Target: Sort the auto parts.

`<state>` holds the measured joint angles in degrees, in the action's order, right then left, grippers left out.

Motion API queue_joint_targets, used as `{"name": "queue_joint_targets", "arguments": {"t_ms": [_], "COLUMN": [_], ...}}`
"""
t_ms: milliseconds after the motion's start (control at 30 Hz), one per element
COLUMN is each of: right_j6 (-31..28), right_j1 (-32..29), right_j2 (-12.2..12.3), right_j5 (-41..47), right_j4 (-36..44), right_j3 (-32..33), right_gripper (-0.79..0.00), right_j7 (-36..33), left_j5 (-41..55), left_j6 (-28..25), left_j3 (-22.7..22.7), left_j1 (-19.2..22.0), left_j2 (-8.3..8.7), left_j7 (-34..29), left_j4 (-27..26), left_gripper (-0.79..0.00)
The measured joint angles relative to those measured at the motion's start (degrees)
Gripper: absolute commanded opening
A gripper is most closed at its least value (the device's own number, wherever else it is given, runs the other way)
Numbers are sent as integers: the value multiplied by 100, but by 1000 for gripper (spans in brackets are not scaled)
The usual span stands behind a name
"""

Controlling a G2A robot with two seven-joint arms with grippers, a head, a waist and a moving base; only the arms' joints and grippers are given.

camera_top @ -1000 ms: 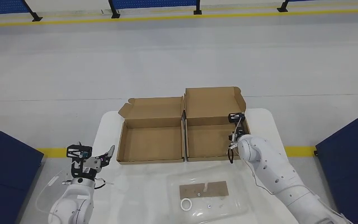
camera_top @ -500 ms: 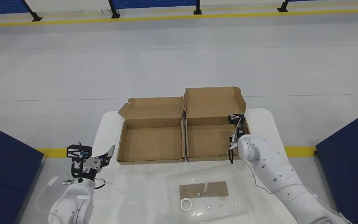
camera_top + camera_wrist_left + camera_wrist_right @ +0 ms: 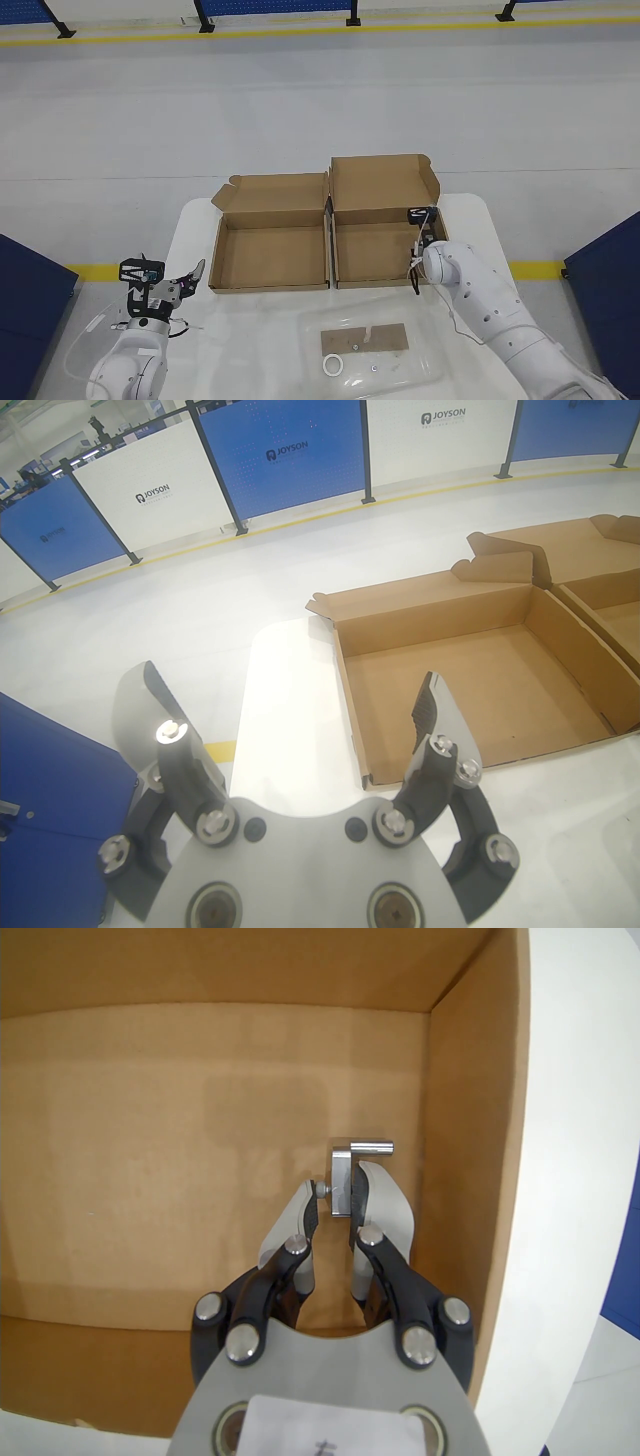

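On the white bench (image 3: 250,320), the loose pieces on the clear plastic bag (image 3: 400,362) are too small to identify, apart from a white ring (image 3: 331,366). The left wrist view's edge cuts off the right-hand open brown cardboard box (image 3: 610,582). One of the right gripper (image 3: 336,1185) jaws covers part of the small silver metal bracket with a pin (image 3: 341,1163).

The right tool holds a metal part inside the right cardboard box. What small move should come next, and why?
Probably open the right tool and release the metal part. The part is clamped in the tool, inside the walls of the right cardboard box, over bare floor near the middle of the right wall, so it should land where it belongs.
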<state>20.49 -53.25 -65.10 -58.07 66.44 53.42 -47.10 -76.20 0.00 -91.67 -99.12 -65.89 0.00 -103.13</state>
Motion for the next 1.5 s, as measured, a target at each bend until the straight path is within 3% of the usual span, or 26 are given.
{"name": "queue_joint_targets", "arguments": {"t_ms": [67,100,433,700,1033,1167,1367,1433,1500], "right_j6": [-1,3,89,-151,-203,-1141,-3032,-3217,-3047], "right_j1": [-2,-7,-132,-470,-488,-550,-589,-587,-587], "right_j2": [-9,-14,-17,81,89,177,336,338,336], "right_j5": [-31,-57,-281,-179,-161,2,336,423,418], "right_j4": [1,10,318,1271,1352,1887,2548,2551,2545], "right_j3": [15,28,241,747,792,1091,1441,1446,1443], "right_gripper": [-332,0,0,0,0,0,0,0,0], "right_j7": [11,15,81,-100,-54,-154,-1389,-1485,-1397], "left_j5": [0,0,0,0,0,0,0,0,0], "left_j6": [0,0,0,0,0,0,0,0,0], "left_j3": [0,0,0,0,0,0,0,0,0], "left_j1": [0,0,0,0,0,0,0,0,0], "left_j2": [0,0,0,0,0,0,0,0,0], "left_j7": [0,0,0,0,0,0,0,0,0], "left_j4": [0,0,0,0,0,0,0,0,0], "left_gripper": [0,0,0,0,0,0,0,0,0]}}
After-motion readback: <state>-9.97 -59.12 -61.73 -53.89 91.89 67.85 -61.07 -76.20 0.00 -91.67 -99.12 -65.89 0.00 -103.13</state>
